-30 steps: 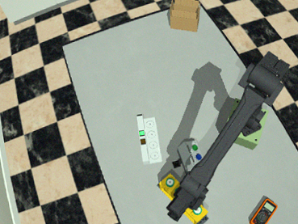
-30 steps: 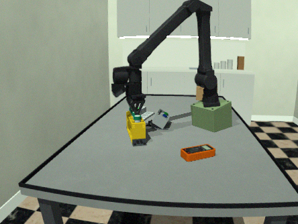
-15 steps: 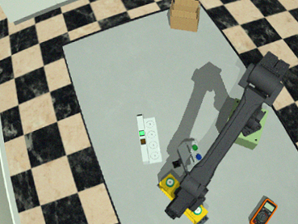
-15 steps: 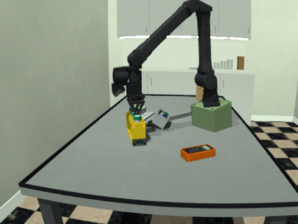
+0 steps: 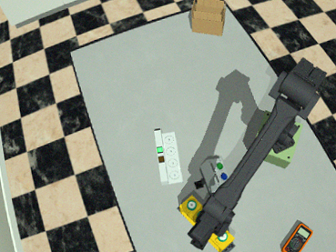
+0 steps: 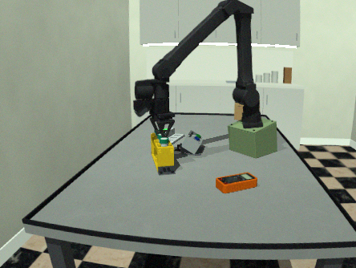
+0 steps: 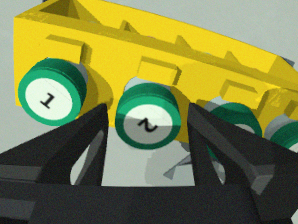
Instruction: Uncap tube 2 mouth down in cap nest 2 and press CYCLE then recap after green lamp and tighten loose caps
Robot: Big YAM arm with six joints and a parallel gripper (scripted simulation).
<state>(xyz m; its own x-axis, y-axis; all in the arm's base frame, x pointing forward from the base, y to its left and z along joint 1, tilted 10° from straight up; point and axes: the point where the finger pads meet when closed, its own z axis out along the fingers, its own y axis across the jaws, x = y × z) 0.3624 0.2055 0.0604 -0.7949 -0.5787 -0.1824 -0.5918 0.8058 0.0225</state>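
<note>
The yellow decapping station (image 7: 153, 43) holds green-rimmed caps. In the wrist view cap 1 (image 7: 49, 92) is at the left, cap 2 (image 7: 147, 116) in the middle, cap 3 (image 7: 233, 123) and cap 4 (image 7: 288, 136) to the right, partly hidden by a finger. My gripper (image 7: 147, 112) is open, with one finger on each side of cap 2 and a small gap at both sides. Cap 2 sits on its tube. In the exterior view the gripper (image 6: 163, 134) points down over the station (image 6: 162, 154). The cap tray (image 5: 168, 157) has empty nests, and its green lamp (image 5: 159, 149) is lit.
The key housing (image 5: 215, 172) with the green key (image 5: 219, 166) and blue key (image 5: 224, 176) lies between the station and the tray. An orange multimeter (image 5: 297, 240) lies at the near right. The arm's green base block (image 6: 252, 138) and a cardboard box (image 5: 209, 16) stand farther off.
</note>
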